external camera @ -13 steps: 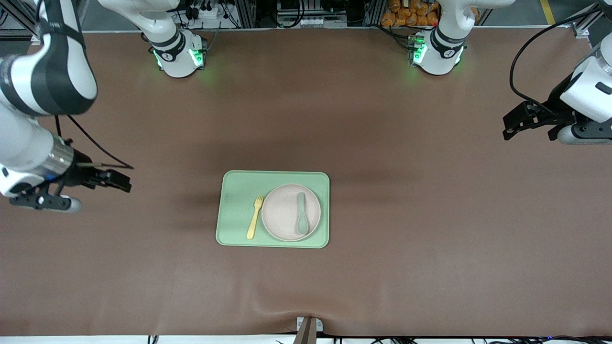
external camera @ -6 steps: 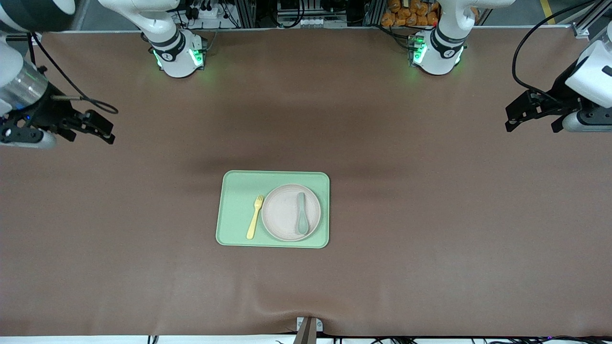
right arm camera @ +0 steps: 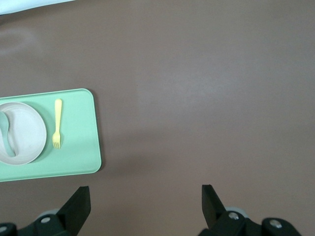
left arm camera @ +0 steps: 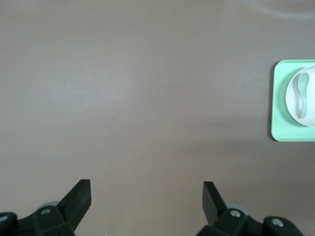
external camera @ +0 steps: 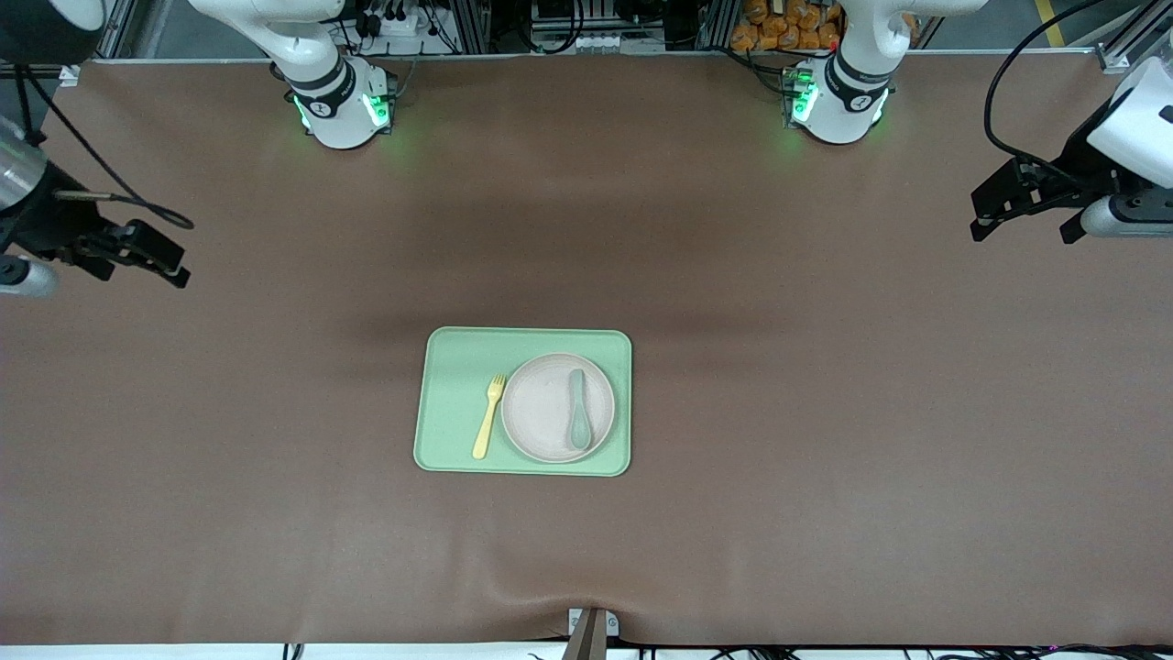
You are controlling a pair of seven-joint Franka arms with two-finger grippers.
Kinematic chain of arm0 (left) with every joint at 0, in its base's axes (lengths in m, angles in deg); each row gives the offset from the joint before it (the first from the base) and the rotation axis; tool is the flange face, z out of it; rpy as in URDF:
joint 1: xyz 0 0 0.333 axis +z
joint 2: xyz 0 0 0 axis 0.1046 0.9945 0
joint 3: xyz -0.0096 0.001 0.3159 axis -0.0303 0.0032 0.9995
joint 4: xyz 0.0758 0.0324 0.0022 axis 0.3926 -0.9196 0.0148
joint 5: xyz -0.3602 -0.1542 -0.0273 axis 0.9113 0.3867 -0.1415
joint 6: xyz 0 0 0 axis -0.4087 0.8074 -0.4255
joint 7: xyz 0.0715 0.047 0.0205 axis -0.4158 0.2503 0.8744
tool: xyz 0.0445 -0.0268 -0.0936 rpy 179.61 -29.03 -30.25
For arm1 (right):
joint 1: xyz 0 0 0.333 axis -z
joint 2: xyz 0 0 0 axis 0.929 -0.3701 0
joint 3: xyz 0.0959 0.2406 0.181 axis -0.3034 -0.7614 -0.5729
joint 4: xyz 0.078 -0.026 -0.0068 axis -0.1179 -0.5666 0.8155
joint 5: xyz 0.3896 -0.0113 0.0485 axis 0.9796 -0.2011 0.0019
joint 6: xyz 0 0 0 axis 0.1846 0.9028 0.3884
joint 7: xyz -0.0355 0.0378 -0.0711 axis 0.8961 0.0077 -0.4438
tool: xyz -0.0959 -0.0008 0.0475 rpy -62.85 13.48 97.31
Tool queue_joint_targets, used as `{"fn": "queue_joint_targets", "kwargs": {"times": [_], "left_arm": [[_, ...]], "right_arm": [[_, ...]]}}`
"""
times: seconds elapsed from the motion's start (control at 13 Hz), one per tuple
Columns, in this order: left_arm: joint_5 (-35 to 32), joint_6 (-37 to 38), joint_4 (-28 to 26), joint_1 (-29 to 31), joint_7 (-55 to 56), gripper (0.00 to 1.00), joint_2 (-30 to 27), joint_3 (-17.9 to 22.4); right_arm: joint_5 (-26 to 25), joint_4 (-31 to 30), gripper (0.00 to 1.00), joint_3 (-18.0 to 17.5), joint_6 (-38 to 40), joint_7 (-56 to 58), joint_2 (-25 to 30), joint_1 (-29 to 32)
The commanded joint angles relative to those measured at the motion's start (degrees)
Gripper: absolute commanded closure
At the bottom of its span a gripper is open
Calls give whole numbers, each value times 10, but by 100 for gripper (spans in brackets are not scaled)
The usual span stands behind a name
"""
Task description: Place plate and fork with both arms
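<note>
The pale beige-pink plate (external camera: 557,407) lies on a light green tray (external camera: 458,367) in the middle of the table, with a grey-green spoon (external camera: 577,409) on it. The pale yellow fork (external camera: 489,416) lies on the tray beside the plate, toward the right arm's end. Plate (right arm camera: 22,132) and fork (right arm camera: 57,123) also show in the right wrist view; part of the plate (left arm camera: 304,96) shows in the left wrist view. My right gripper (external camera: 151,252) is open and empty, up over bare table at the right arm's end. My left gripper (external camera: 1003,203) is open and empty over the left arm's end.
The brown table mat (external camera: 825,412) lies bare around the tray. The two arm bases (external camera: 341,105) (external camera: 836,103) with green lights stand along the table's edge farthest from the front camera. A small bracket (external camera: 591,628) sits at the nearest edge.
My right gripper has swung up and away from the tray toward the right arm's end of the table. My left gripper has drawn back a little toward the left arm's end. The tray's things stayed still.
</note>
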Motion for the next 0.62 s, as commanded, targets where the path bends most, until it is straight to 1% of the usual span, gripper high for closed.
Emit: {"fn": "queue_joint_targets", "kwargs": {"times": [0.0,0.08,0.31,0.54], "left_arm": [[-13,13,-5,5,-17,0,-11,-4],[-13,13,-5,3,-15,0,-10,-5],[-14,13,-3,0,-14,0,-8,-6],[-14,18,-3,-1,-14,0,-8,-6]], "right_arm": [[6,58,0,-8,43,7,-26,13],[5,63,0,-8,49,11,-29,13],[-4,63,0,-8,54,97,-30,13],[-2,70,0,-8,76,95,-30,9]]}}
